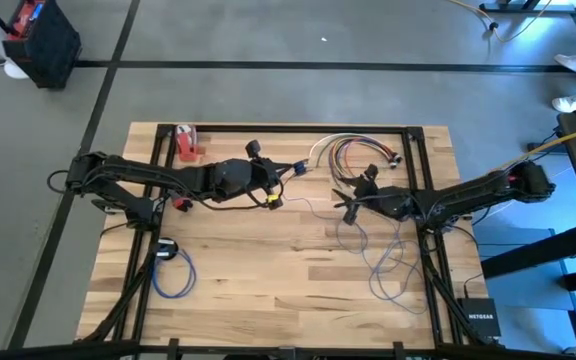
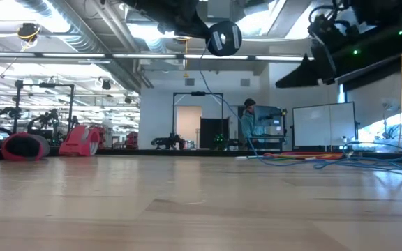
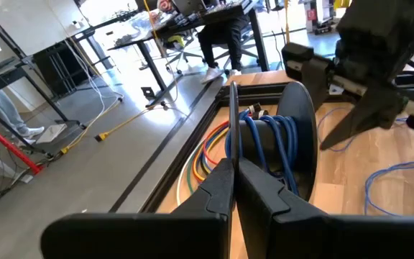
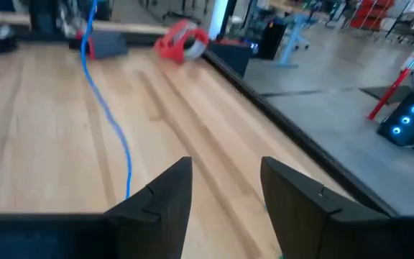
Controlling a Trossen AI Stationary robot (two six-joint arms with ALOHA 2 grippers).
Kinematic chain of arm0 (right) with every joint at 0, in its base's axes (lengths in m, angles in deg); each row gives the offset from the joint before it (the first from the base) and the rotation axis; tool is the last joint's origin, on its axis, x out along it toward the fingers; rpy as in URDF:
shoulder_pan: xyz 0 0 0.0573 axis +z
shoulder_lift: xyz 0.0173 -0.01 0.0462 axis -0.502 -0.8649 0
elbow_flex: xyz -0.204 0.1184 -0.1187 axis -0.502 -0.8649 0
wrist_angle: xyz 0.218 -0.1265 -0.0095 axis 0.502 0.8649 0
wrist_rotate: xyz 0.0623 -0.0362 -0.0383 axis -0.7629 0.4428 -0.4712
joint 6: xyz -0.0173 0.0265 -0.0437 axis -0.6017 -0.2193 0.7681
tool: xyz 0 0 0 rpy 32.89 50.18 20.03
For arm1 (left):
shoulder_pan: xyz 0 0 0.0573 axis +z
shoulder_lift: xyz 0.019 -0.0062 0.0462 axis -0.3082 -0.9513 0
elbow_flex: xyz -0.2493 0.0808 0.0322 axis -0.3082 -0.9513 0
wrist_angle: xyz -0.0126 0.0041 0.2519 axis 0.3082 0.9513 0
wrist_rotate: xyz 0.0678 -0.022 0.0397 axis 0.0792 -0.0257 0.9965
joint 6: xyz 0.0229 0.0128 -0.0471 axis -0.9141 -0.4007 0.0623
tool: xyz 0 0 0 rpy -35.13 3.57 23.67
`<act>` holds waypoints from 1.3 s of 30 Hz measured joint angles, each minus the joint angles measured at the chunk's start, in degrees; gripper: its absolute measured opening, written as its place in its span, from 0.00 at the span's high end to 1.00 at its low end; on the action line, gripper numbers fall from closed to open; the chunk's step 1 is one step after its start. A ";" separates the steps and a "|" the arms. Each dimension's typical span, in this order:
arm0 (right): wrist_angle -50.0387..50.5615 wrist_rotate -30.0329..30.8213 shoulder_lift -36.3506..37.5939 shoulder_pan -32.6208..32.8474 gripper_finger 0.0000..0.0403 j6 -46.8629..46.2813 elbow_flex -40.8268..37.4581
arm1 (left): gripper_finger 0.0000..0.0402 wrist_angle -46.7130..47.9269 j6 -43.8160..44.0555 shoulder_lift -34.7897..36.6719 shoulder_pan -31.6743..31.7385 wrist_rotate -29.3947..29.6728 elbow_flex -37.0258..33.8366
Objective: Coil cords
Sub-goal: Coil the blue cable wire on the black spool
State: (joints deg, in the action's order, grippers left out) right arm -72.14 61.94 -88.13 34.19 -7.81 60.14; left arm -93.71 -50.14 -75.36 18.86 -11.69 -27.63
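Mid-desk, our left pincer (image 3: 233,180) clamps together on a spool (image 3: 293,137) wound with limp, light blue cord (image 1: 383,255); its slack trails toward the right edge, beneath our right pincer (image 4: 225,188), fingers apart, empty.

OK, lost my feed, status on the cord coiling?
Left gripper shut on a black spool wound with blue cord. Right gripper open, empty, above the table. Loose blue cord trails across the wood. Nothing blocking.
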 joint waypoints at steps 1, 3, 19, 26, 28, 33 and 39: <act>0.08 0.23 -0.88 0.00 0.58 0.02 0.00 | 0.99 0.00 -0.20 0.00 0.00 0.01 0.00; -0.41 0.38 -2.49 0.00 0.58 0.00 0.06 | 0.99 -0.10 -0.28 0.00 -0.02 -0.01 0.00; -15.33 -5.40 -14.97 0.04 0.58 -0.17 0.13 | 0.99 -2.95 -1.68 0.00 0.00 -0.01 0.00; -20.99 -5.59 -24.53 0.04 0.58 1.29 4.30 | 0.99 -3.08 -1.66 0.00 0.00 -0.01 0.00; -20.95 -5.19 -27.82 0.04 0.58 1.32 6.90 | 0.99 -3.13 -1.66 0.00 0.00 -0.01 0.00; -19.21 -0.30 -34.88 0.04 0.58 3.70 13.07 | 0.99 -3.10 -1.66 0.00 0.00 -0.01 0.00; -17.84 0.67 -36.25 0.02 0.62 4.56 14.83 | 0.99 -2.89 -1.66 0.00 0.00 -0.01 0.00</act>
State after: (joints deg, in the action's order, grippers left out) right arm -89.98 62.61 -124.38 34.21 -3.25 74.97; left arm -96.60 -51.80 -75.36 18.86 -11.70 -27.63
